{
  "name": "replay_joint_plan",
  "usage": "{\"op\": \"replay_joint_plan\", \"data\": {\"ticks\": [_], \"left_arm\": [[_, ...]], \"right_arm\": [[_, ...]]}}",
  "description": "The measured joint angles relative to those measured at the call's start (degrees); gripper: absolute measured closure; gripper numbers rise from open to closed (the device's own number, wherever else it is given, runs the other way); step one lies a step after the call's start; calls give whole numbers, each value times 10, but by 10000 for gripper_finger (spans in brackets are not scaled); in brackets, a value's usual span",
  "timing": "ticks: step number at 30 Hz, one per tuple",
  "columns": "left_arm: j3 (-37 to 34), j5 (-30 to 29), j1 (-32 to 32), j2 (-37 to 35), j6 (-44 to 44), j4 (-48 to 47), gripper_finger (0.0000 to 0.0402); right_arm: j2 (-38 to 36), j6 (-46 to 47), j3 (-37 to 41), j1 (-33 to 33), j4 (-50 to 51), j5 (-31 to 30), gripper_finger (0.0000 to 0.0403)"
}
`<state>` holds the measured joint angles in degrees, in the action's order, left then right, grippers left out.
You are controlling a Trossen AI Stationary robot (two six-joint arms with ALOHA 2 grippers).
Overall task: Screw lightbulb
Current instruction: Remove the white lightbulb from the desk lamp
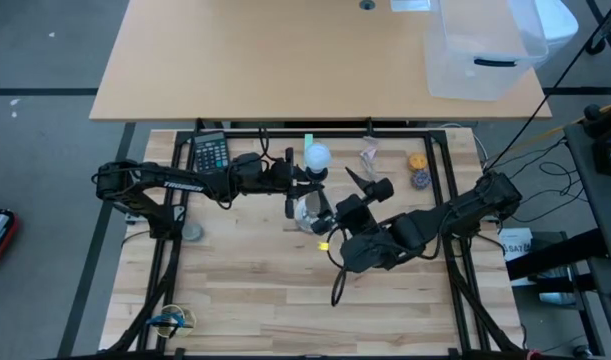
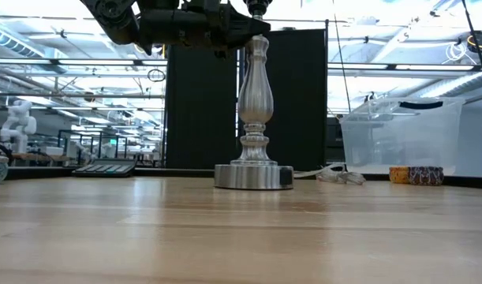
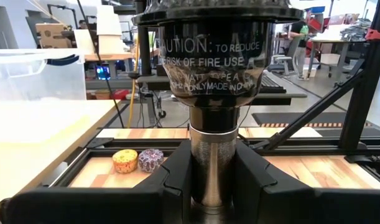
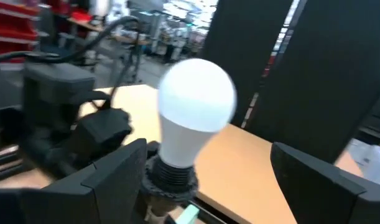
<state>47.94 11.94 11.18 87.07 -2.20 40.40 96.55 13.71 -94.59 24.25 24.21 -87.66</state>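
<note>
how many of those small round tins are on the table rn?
3: a yellow tin and a purple tin, side by side at the table's far right, and a grey-teal one at the left. Others could be hidden under the arms.

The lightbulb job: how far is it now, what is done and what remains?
Done: the lightbulb already sits in the black socket on top of the silver lamp stand. In hand: the left gripper holds the stand's neck just under the socket, steadying it. The right gripper is open, with its fingers still short of the bulb. Left: whether the bulb is fully screwed in cannot be seen; more turns may be needed.
</note>
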Motion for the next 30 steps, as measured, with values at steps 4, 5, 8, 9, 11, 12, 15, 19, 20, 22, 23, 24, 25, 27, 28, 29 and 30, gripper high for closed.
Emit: {"op": "replay_joint_plan", "data": {"ticks": [4, 5, 8, 9, 11, 12, 15, 19, 20, 22, 23, 24, 25, 27, 28, 29, 30], "left_arm": [[0, -5, 0, 0, -1, 0, 328], [0, -5, 0, 0, -2, 0, 328], [0, -10, 0, 0, -3, 0, 328], [0, -12, 0, 0, -3, 0, 328], [0, -17, 0, 0, -6, 0, 328], [0, -18, 0, 0, -7, 0, 328], [0, -19, 0, 0, -7, 0, 328], [0, -19, 0, 0, -9, 0, 328], [0, -19, 0, 0, -9, 0, 328], [0, -20, 0, 0, -9, 0, 328], [0, -20, 0, 0, -9, 0, 328], [0, -20, 0, 0, -9, 0, 328], [0, -20, 0, 0, -9, 0, 328], [0, -20, 0, 0, -9, 0, 328], [0, -20, 0, 0, -9, 0, 328], [0, -20, 0, 0, -9, -1, 328], [0, -20, 0, 0, -9, -1, 328]], "right_arm": [[0, 23, 5, -14, 0, -2, 74], [0, 27, 5, -18, 0, 9, 74], [0, 38, 5, -29, -1, 36, 74], [0, 39, 5, -31, -3, 38, 74], [0, 39, 5, -34, -9, 42, 74], [0, 39, 5, -36, -10, 47, 74], [0, 30, 5, -39, -24, 67, 74], [0, -1, 5, -51, -57, 97, 74], [0, -11, 6, -55, -68, 102, 74], [0, -29, 6, -65, -89, 109, 74], [0, -37, 6, -69, -99, 114, 74], [0, -45, 6, -72, -106, 115, 74], [0, -54, 6, -75, -111, 116, 74], [0, -69, 6, -80, -126, 118, 74], [0, -75, 6, -82, -134, 125, 74], [0, -79, 6, -85, -141, 131, 74], [0, -85, 6, -87, -148, 135, 74]]}}
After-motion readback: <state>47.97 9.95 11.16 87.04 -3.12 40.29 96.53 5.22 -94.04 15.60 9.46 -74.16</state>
